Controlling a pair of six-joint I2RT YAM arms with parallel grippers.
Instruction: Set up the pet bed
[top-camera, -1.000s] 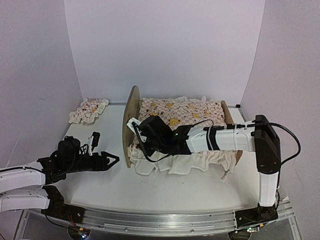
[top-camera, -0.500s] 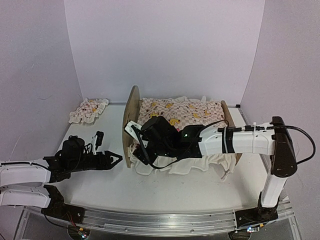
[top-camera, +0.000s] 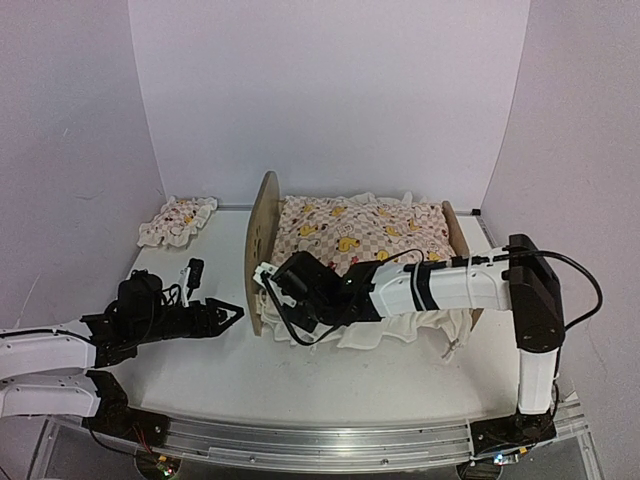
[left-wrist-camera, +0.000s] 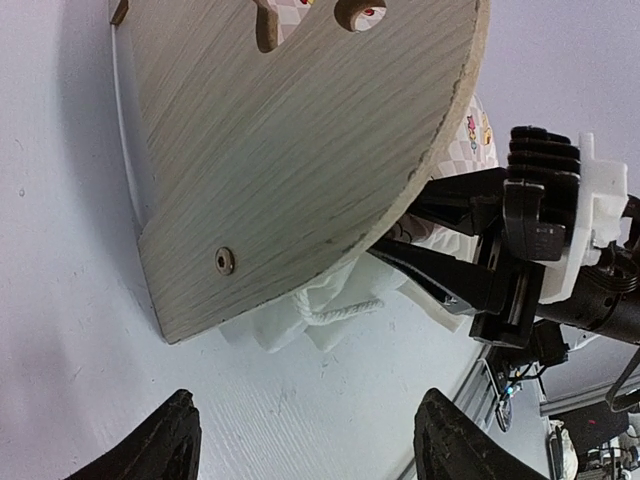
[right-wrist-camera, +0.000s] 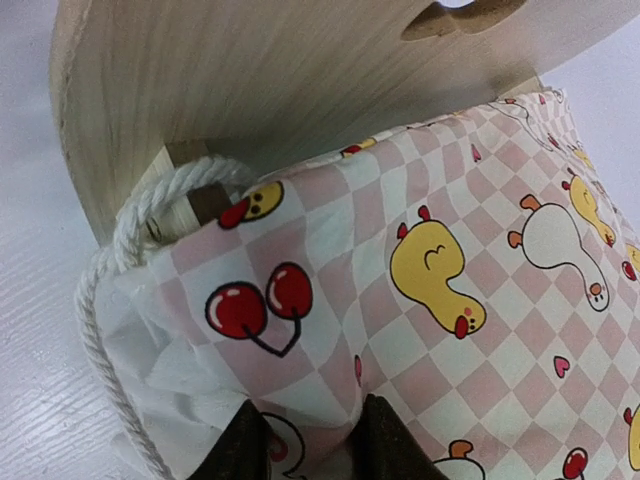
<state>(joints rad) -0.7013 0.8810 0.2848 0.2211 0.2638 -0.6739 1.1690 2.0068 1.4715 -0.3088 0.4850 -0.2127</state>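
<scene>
Softly, checkered ruffled cover (top-camera: 360, 230) drapes the rounded plywood pet bed (top-camera: 262, 235).

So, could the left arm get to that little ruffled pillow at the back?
Probably yes: only bare table lies between its open end effector and the pillow.

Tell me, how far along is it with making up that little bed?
Done: the duck-print cover is spread over the pet bed. In hand: the right gripper has its fingers parted at the cover's near corner beside the headboard, seemingly tucking it; the left gripper hangs open, short of the headboard. Left: the matching pillow lies on the table, away from the bed.
</scene>
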